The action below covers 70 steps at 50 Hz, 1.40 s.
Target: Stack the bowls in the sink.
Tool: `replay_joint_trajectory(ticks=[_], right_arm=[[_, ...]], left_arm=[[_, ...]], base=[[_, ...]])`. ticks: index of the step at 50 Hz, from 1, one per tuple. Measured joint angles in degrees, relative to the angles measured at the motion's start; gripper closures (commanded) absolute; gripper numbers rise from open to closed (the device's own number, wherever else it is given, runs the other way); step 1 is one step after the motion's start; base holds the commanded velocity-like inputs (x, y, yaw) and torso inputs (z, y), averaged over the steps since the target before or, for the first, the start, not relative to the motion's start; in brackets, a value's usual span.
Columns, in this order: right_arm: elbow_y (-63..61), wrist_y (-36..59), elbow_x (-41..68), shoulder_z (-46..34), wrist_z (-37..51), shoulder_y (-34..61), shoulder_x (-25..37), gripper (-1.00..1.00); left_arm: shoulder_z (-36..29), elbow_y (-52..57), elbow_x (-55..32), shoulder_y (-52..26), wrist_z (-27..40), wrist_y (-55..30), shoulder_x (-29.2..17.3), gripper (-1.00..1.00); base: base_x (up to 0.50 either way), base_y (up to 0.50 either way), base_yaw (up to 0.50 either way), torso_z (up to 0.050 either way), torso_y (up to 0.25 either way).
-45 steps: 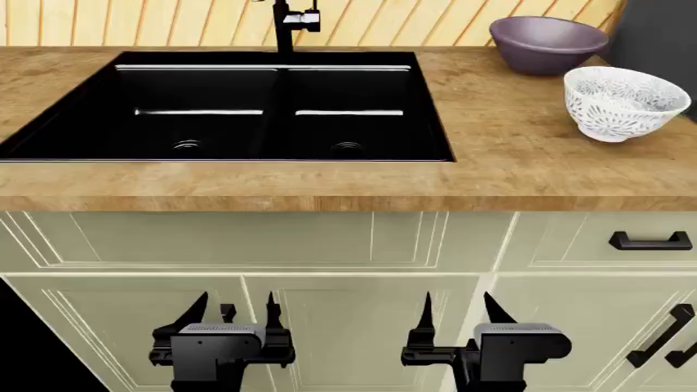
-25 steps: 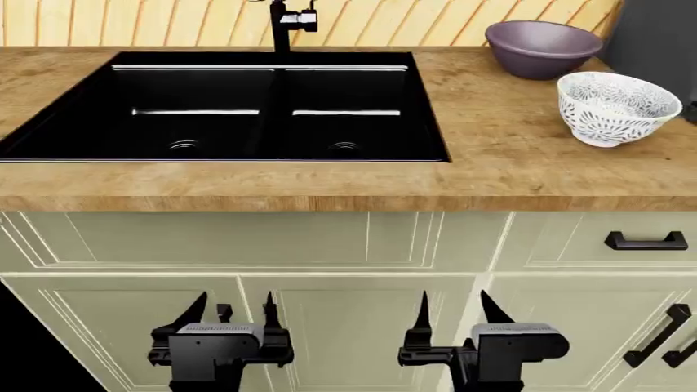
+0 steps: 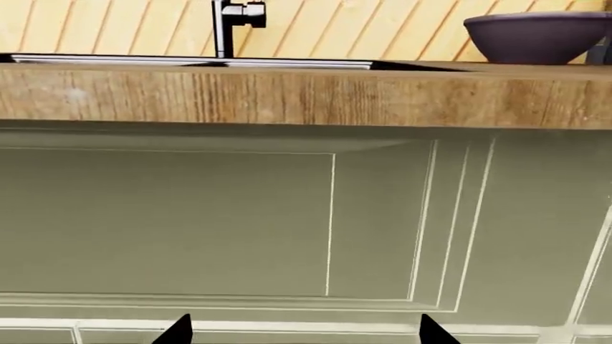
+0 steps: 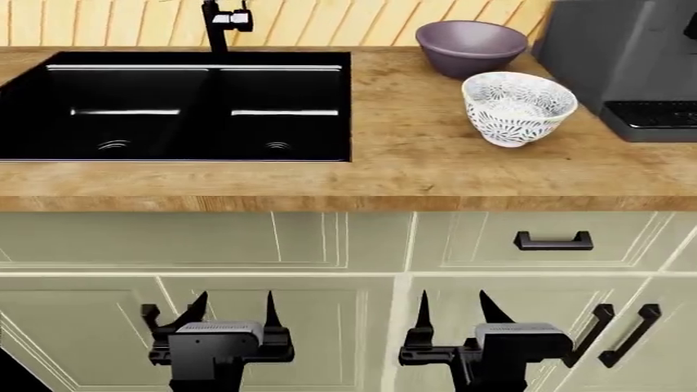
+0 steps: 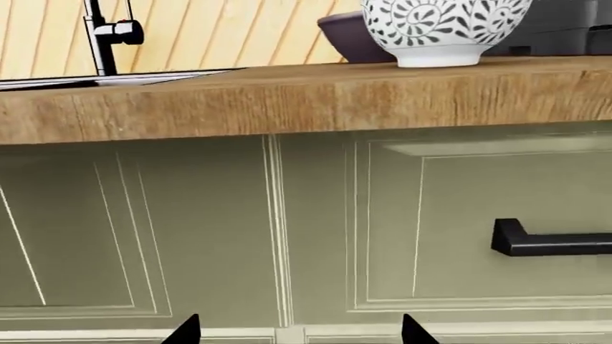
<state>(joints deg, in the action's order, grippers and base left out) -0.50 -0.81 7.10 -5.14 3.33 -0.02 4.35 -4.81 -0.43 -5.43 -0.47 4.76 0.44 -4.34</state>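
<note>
Left wrist view: no legible markings. Left gripper (image 3: 304, 331) fingertips apart, empty, facing the cabinet front (image 3: 239, 222); mauve bowl (image 3: 535, 36) on the countertop (image 3: 306, 97).

Head view: right gripper (image 4: 452, 314) likewise spread, empty, below counter level. White patterned bowl (image 4: 518, 107) stands right of the sink (image 4: 175, 102), just in front of the mauve bowl.

Right wrist view: patterned bowl near the counter edge.

Bright even render, sharp throughout; glare streaks in sink (image 4: 175, 98); soft shadows.
</note>
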Motion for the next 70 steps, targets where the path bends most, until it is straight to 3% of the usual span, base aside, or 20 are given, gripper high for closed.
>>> replay_joint_trajectory(ticks=[27, 54, 62, 66, 70], right_arm=[[0.2, 0.0, 2.0, -1.8, 2.0, 0.2, 1.6, -1.0], [-1.1, 1.0, 2.5, -2.9, 5.2, 0.3, 2.8, -1.0], [-15.9, 11.7, 4.9, -2.3, 7.5, 0.3, 5.6, -1.0], [-27.9, 23.7, 7.5, -0.6, 9.8, 2.6, 8.1, -1.0], [-38.3, 35.7, 16.8, 1.5, 17.6, 9.3, 14.3, -1.0]], left_arm=[[-1.9, 0.0, -1.9, -0.2, 1.9, 0.0, -1.7, -1.0], [-3.4, 1.6, -4.5, -0.3, 3.0, -1.9, -3.1, -1.0], [-2.1, 15.2, -9.6, -0.5, 5.2, -14.9, -5.6, -1.0], [1.9, 26.3, -16.3, -3.9, 8.4, -27.5, -7.9, -1.0], [10.5, 35.2, -29.7, -12.5, 16.1, -44.5, -10.0, -1.0]], base=[[0.0, -0.49, 0.0, 0.0, 0.0], [0.0, -0.02, 0.0, 0.0, 0.0], [0.0, 0.0, 0.0, 0.0, 0.0], [0.0, 0.0, 0.0, 0.0, 0.0], [0.0, 0.0, 0.0, 0.0, 0.0]])
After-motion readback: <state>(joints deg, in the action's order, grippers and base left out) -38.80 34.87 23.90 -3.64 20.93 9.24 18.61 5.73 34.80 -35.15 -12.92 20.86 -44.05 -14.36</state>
